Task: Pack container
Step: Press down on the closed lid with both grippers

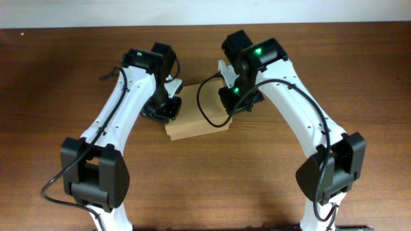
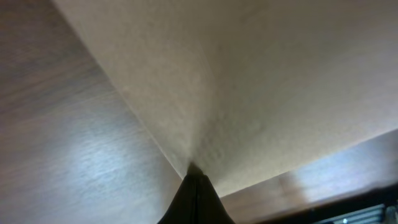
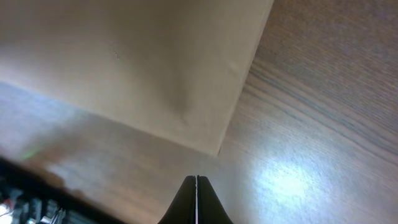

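The container [image 1: 196, 120] is a plain tan cardboard box lying flat and closed on the wooden table, between the two arms. My left gripper [image 2: 196, 177] is shut, its tip touching the box's edge; the tan surface [image 2: 261, 81] fills that view. In the overhead view the left gripper [image 1: 164, 108] sits at the box's left edge. My right gripper [image 3: 197, 182] is shut and empty, just off a corner of the box [image 3: 143, 68]. In the overhead view it sits at the box's near right corner.
The brown wooden table [image 1: 212, 186] spreads all round the box. A pale wall runs along the far edge [image 1: 192, 13]. Black cables loop from both arms over the table near the box.
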Tool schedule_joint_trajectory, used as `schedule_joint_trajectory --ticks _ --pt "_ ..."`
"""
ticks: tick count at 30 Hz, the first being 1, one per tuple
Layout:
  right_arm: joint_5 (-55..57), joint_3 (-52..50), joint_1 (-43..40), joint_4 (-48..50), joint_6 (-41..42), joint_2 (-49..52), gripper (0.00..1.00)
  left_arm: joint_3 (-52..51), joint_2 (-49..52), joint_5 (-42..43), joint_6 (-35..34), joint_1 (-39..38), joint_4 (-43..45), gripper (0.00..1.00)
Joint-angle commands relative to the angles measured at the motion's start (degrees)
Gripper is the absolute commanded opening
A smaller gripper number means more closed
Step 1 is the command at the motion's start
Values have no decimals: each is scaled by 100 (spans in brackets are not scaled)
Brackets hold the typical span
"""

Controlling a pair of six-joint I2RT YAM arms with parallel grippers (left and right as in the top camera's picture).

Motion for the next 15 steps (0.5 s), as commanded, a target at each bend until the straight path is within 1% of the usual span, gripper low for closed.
schedule_joint_trajectory --ticks 1,6,10,13,15 --pt "70 -575 20 358 94 22 4 -544 -24 -74 -98 -17 267 2" --pt "-162 -1475 20 1143 214 22 4 -1143 -24 -15 -101 -17 673 2" --pt "-192 -2022 20 1615 354 22 4 -1362 -24 -17 -101 -17 811 2" --pt "-190 -2085 20 1655 350 20 4 -1355 -28 -20 -101 -17 846 2" --pt "-186 -1952 2 1631 278 -44 4 -1292 -50 -37 -101 -13 820 2"
